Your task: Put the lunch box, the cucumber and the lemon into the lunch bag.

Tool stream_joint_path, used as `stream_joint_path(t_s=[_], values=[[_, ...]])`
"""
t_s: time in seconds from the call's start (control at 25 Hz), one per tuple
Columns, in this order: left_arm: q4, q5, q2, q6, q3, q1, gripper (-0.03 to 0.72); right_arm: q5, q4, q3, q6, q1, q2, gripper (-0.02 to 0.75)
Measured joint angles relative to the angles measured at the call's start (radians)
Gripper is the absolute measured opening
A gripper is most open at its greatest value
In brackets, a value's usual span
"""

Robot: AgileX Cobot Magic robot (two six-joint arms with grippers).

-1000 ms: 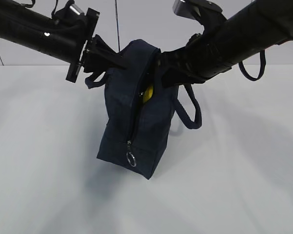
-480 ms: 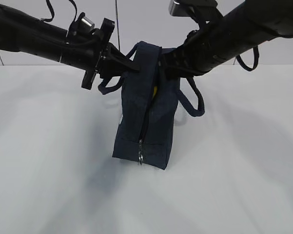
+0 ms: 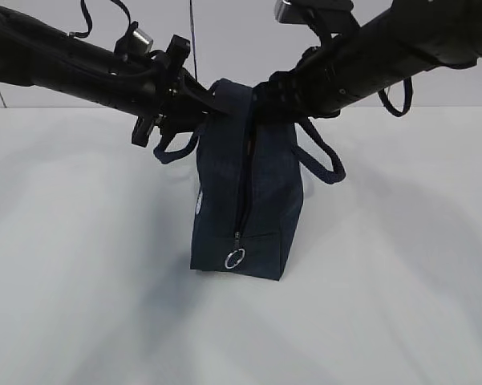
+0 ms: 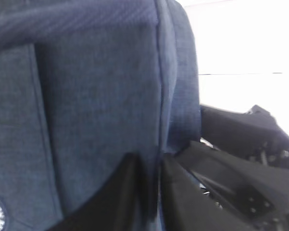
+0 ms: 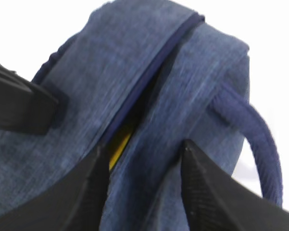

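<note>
Lunch bag stands upright on the counter, directly between both grippers and below them. Zipper slit is partly open along the top; ring pull hangs low on the near end face.

Lemon: a sliver of yellow shows in the slit, just off the right gripper's left finger. Inside the bag. Lunch box and cucumber not visible, so I can't tell if they're in; judging by the bag's full shape, probably.

Left gripper: jaws a narrow gap apart, straddling a fold or seam of the fabric at the bag's top edge. Looks like light contact at most; can't tell if it really pinches.

Right gripper: jaws clearly apart, one on each side of a strip of fabric beside the slit. Not clamping as far as I can see.

Step in hand, my read: letting go of the bag with the load in. To do it well: open both sides evenly, back out straight along the finger axis, keep clear of the loop handles so nothing snags and tips the bag.

Pose: both arms come in from the upper corners, slanting down and inward, wrists meeting at the bag top, roughly mirrored.
</note>
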Motion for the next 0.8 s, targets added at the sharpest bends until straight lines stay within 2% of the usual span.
stream_joint_path(t_s=[0.08,0.2,0.56,0.8], values=[[0.0,0.004,0.0,0.0,0.0,0.004,0.265,0.005,0.0,-0.014,0.0,0.0,0.0,0.382],[-0.004,0.026,0.0,0.0,0.0,0.025,0.297,0.049,0.002,-0.058,0.0,0.0,0.0,0.385],[-0.01,0.087,-0.053,0.0,0.0,0.121,0.307,0.28,-0.018,-0.193,-0.013,0.0,0.0,0.386],[-0.01,0.174,-0.055,0.0,0.0,0.157,0.307,0.501,-0.091,-0.311,-0.015,0.0,0.0,0.386]])
